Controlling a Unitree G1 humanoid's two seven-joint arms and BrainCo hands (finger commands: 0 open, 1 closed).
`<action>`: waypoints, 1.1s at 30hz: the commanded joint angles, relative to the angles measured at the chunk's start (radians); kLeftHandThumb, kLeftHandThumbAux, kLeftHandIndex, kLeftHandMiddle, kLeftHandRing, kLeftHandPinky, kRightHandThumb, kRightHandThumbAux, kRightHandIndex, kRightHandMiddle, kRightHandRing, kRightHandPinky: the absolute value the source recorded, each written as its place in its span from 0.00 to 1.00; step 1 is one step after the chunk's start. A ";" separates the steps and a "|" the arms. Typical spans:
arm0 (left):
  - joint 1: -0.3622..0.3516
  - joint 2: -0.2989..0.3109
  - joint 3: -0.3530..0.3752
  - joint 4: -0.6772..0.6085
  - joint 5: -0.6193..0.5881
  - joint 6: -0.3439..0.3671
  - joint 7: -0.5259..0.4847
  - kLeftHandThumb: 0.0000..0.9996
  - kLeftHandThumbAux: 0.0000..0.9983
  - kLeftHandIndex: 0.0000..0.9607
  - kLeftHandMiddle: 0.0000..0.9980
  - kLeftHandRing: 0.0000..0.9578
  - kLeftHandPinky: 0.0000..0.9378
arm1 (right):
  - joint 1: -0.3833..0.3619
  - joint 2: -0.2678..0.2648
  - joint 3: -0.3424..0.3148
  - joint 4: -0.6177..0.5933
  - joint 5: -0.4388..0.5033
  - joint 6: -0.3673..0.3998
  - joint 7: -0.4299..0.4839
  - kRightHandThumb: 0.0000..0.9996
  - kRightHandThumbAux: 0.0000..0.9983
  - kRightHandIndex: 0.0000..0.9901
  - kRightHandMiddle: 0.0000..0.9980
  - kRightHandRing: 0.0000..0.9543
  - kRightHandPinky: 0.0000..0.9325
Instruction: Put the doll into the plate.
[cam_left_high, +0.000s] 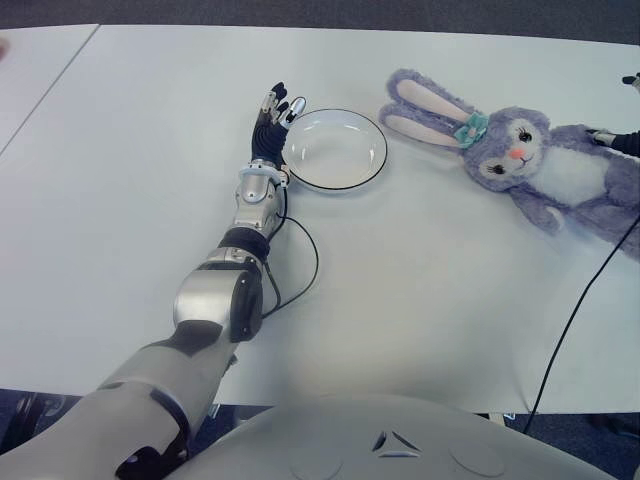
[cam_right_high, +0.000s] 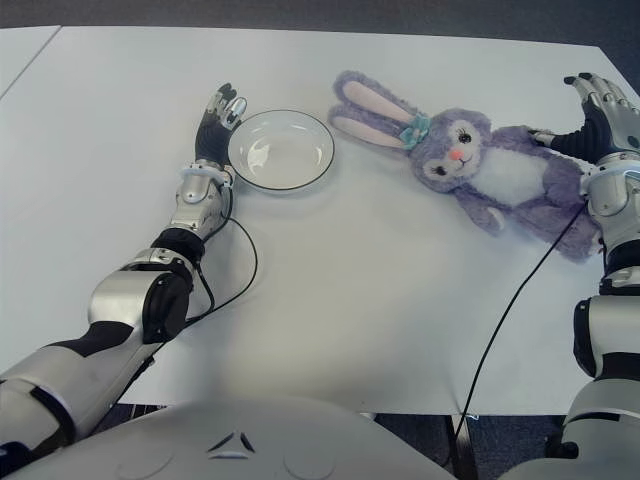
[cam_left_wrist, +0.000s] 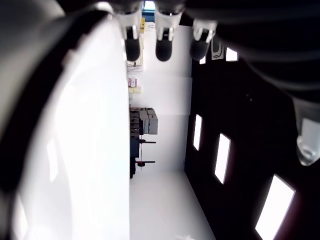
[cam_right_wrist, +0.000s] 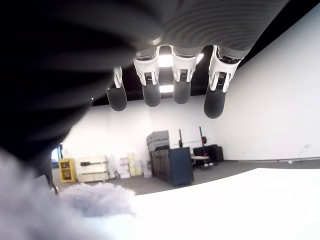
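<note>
A purple plush bunny doll (cam_right_high: 490, 165) lies on its back on the white table (cam_left_high: 120, 160), to the right of the plate, its long ears pointing toward the plate. The white plate (cam_left_high: 335, 150) has a dark rim and nothing in it. My left hand (cam_left_high: 275, 105) is at the plate's left rim with straight fingers, holding nothing; the left wrist view shows the white table top beside them. My right hand (cam_right_high: 592, 100) is at the doll's far right side with fingers spread, and purple fur (cam_right_wrist: 95, 200) shows just under the palm.
A black cable (cam_left_high: 305, 260) loops on the table from my left wrist. Another black cable (cam_right_high: 510, 310) runs from the doll's side to the front table edge. A seam to a neighbouring table (cam_left_high: 50, 85) runs at the far left.
</note>
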 joint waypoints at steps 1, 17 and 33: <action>0.252 -0.031 -0.007 0.168 0.013 0.157 0.027 0.00 0.46 0.00 0.00 0.00 0.00 | 0.034 0.087 0.022 0.024 -0.001 -0.018 0.021 0.26 0.66 0.08 0.00 0.00 0.11; 0.245 -0.031 0.007 0.171 0.000 0.170 0.015 0.00 0.46 0.00 0.00 0.00 0.00 | 0.000 0.146 0.042 -0.034 -0.029 0.033 0.014 0.48 0.66 0.06 0.00 0.00 0.00; 0.241 -0.038 -0.001 0.169 0.008 0.168 0.025 0.00 0.44 0.00 0.00 0.00 0.00 | -0.061 0.192 0.100 -0.116 -0.071 0.104 0.065 0.50 0.65 0.06 0.00 0.00 0.00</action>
